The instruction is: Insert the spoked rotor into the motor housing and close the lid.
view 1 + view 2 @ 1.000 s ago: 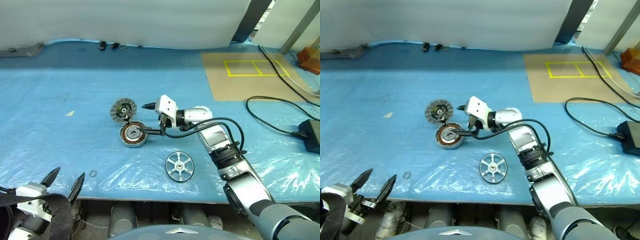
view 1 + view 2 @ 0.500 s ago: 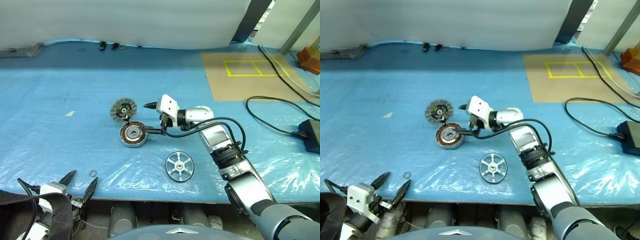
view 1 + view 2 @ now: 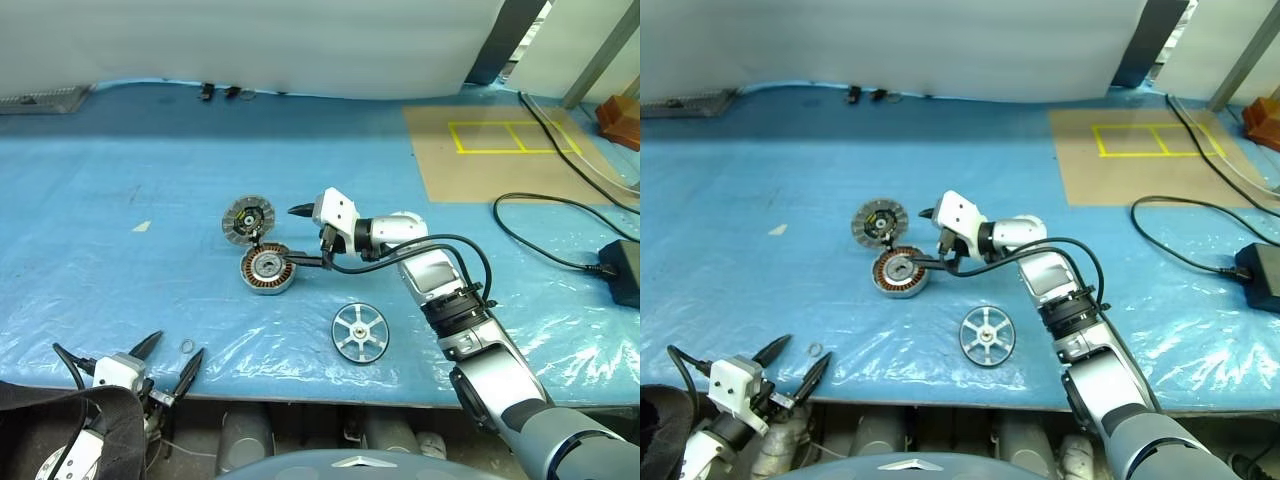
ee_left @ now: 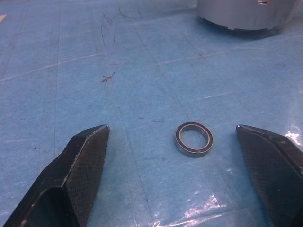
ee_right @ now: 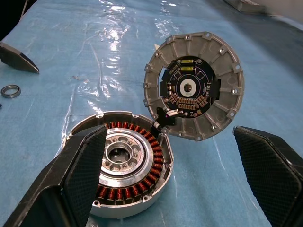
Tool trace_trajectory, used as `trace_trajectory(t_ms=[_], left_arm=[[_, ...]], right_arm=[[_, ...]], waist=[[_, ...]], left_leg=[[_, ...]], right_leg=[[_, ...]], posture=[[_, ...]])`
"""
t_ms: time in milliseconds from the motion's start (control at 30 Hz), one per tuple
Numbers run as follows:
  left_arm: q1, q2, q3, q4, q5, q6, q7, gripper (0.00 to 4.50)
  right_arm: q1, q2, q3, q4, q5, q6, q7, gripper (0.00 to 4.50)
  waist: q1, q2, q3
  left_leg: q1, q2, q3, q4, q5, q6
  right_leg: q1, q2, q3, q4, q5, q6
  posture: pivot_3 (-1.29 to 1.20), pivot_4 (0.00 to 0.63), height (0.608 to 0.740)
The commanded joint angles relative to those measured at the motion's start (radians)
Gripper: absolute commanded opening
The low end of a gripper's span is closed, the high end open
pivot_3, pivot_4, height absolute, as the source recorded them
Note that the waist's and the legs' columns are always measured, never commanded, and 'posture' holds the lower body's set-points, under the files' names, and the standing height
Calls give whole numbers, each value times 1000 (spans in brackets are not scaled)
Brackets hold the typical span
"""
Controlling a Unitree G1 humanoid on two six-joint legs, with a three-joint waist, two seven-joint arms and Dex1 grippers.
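Up close, the right wrist view reveals copper windings inside the motor housing (image 5: 124,165) lying flat, open face up, beside the lid (image 5: 194,92), between the wide-open right end effector (image 3: 293,238) fingers.

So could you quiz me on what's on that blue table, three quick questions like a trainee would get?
1. True or false: the spoked rotor already sits inside the motor housing.
2. Which is nearest the left gripper? A) the lid B) the small ring C) the black cable
3. Fill in: the right gripper is ____ over the housing.

Key: 1 false; 2 B; 3 open.
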Motion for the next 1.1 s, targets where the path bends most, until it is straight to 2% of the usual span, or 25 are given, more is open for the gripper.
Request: trace_trajectory(t_ms=[33,100,367,600,700,767,800,967,1100], left_arm=[[14,13,-3,35,15,-11,2,4500],[14,14,-4,41,15,-14,4,4500],[5,15,-7,59,21,-23,16,1943],[2,22,-4,71,10,-32,6,1943],[0,26,-7,65,-13,-20,-12,1394],[-7,28,-4,59,-13,-15,-5,737],[-10,29,-4,54,-18,-10,-4,667],[-39,69,-48,-64,-97,40,-91,667],[-109,107,-54,-143,-134,124,-84,667]], right_arm=[[-20,1,-6,-40,26,-7,-3,4475],[-21,2,-7,-39,27,-7,-4,4475],[-28,4,-7,-33,29,-7,-9,4500],[-32,3,-8,-24,27,-11,-11,4500],[-28,2,-8,-25,26,-13,-12,4500],[-25,1,-10,-26,28,-11,-13,4500],[-23,0,-12,-26,30,-10,-13,4500],[10,-28,-31,-47,55,-39,6,4500],[23,-47,-53,-80,100,11,15,4500]], waist=[[0,0,0],[-1,0,0],[0,0,0],[0,0,0],[0,0,0],[0,0,0],[0,0,0],[6,0,0],[9,0,0]], left_leg=[[1,0,0,0,0,0],[2,0,0,0,0,0],[6,0,0,0,0,0],[7,0,0,0,0,0],[7,0,0,0,0,0],[7,0,0,0,0,0],[7,0,0,0,0,0],[6,0,0,0,0,0],[6,0,0,0,0,0]], right_leg=[[1,0,0,0,0,0],[2,0,0,0,0,0],[6,0,0,0,-3,4],[6,0,0,0,-2,4],[6,0,0,0,-2,4],[6,0,0,0,-2,4],[6,0,0,0,-2,4],[6,0,0,0,-2,3],[6,0,0,0,0,0]], posture=[[0,150,740],[0,150,740],[0,150,740],[0,150,740],[0,150,740],[0,150,740],[0,150,740],[0,150,740],[0,150,740]])
